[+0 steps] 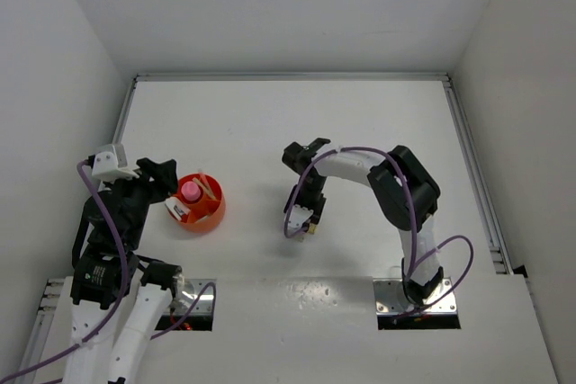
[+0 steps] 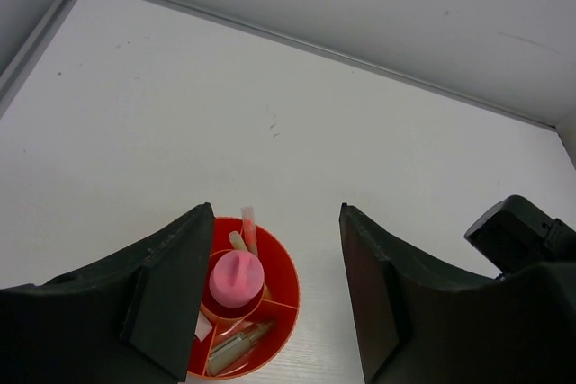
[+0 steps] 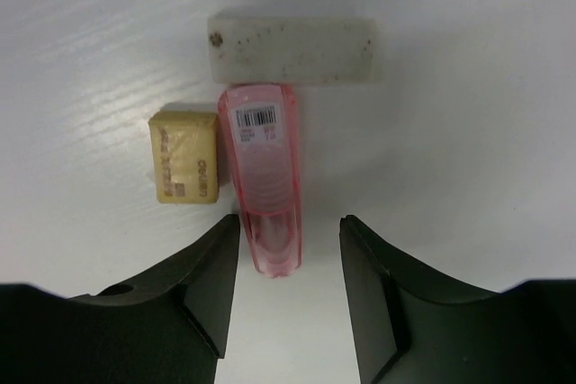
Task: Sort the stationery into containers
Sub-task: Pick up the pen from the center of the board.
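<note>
Three items lie before the right gripper [image 3: 288, 231], partly open and empty: one barcode-labelled pink eraser [image 3: 264, 177] reaching between its fingers, one yellow eraser [image 3: 184, 168] left of it, print unreadable, and one white eraser [image 3: 291, 49] beyond. The left gripper [image 2: 274, 222], open and empty, hovers over the one orange bowl [image 2: 283, 299].

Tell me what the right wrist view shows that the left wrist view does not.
Only right wrist: a pink eraser, a yellow eraser and a white eraser lying close together before the right end effector. Only left wrist: the orange bowl holding a pink-capped tube, close to the left end effector. Both: the white table and an open end effector.
</note>
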Action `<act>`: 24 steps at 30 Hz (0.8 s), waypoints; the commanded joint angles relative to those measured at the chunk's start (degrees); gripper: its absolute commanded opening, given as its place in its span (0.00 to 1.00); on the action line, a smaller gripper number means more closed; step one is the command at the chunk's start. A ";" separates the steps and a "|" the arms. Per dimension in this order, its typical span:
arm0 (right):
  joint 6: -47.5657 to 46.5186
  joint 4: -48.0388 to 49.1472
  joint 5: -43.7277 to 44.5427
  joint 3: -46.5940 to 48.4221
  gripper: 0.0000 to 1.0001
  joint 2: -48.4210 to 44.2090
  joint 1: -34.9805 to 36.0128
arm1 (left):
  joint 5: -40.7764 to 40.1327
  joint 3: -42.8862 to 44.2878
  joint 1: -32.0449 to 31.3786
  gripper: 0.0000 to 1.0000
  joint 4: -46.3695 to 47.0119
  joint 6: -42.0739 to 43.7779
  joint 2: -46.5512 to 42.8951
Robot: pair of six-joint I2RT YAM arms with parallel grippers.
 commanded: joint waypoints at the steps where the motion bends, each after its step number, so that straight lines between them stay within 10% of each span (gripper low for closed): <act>1: -1.85 -2.35 -3.18 -0.46 0.49 1.35 1.75 | -0.06 1.15 -0.54 0.64 0.46 0.20 -0.41; 12: -1.85 -4.11 -3.18 -3.45 0.47 0.30 4.74 | -0.06 1.15 -0.54 0.64 0.46 0.20 -1.46; 24: 10.67 4.66 -3.79 0.67 0.03 -1.45 5.27 | -0.59 1.68 -0.54 0.64 -0.07 0.20 -1.99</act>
